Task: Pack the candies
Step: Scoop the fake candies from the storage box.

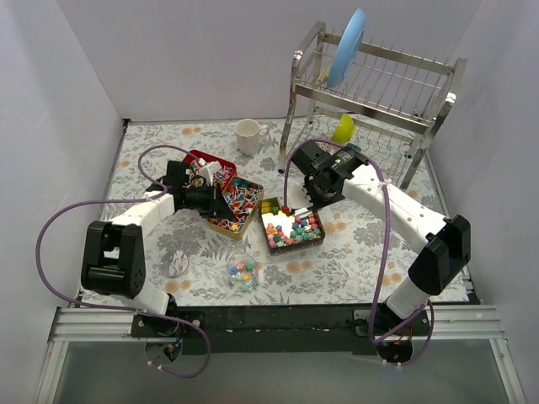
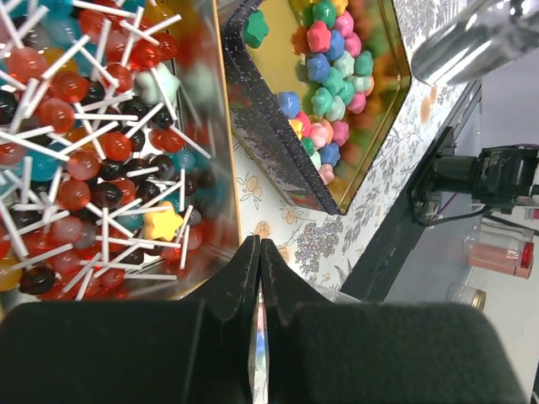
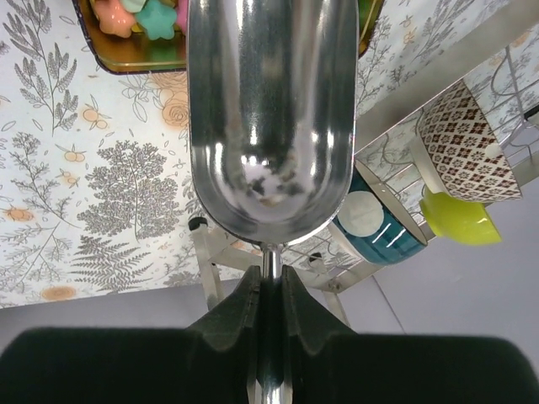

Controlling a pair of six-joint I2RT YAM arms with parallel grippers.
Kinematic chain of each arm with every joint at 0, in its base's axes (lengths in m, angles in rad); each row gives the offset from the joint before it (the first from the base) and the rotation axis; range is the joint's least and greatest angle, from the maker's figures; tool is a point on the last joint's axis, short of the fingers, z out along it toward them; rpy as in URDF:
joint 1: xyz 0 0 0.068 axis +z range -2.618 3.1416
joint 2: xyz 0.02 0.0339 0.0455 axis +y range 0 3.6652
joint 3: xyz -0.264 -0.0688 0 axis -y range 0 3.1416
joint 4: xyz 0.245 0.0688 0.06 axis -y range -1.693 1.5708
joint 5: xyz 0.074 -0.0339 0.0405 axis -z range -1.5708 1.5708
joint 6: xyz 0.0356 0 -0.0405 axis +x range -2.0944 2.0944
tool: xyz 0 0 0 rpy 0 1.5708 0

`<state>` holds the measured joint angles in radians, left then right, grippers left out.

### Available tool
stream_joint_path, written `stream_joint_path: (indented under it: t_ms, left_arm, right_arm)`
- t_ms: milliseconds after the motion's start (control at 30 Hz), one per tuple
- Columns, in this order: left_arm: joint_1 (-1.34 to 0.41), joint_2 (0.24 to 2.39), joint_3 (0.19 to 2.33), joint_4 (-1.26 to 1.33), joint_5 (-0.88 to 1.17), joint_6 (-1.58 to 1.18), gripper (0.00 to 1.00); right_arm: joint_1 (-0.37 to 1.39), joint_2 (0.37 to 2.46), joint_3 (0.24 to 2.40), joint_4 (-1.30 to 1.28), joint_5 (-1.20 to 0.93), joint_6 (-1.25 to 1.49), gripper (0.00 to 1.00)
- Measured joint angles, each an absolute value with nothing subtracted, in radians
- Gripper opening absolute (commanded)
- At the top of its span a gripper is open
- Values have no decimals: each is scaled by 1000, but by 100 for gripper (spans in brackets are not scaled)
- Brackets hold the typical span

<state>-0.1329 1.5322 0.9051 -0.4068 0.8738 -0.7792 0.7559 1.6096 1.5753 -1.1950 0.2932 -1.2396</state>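
Tabletop (image 2: pixel 278 210): candies (image 2: pixel 328 84) beyond left hand (image 2: pixel 258 246)

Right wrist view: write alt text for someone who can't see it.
The right pincer is shut on the thin handle of a shiny metal scoop, held over a floral tablecloth. Pastel star-shaped candies in a gold tray peek in at the top left; a dish rack holding a teal bowl sits lower right.

1. Left gripper (image 2: pixel 259 251), bottom centre, jaws pressed together.
2. Lollipops (image 2: pixel 84 143) crowd the left of the frame, with a yellow star candy (image 2: pixel 162 221) lying among them.
3. Pastel star candies (image 2: pixel 333 80) lie in a gold tray (image 2: pixel 274 67), upper centre.
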Motion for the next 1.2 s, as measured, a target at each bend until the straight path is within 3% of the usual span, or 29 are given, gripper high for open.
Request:
stream_joint_path:
  t_ms: [867,1200]
  left_arm:
    - [-279,1640,862,-366,757,-737,0]
    - [-305,1637,821,-359,761,-740,0]
  right_arm:
    - [904,1672,1377,-1179,612,-1265,1]
    - [960,1800,1376,-1193,778,-1238,1]
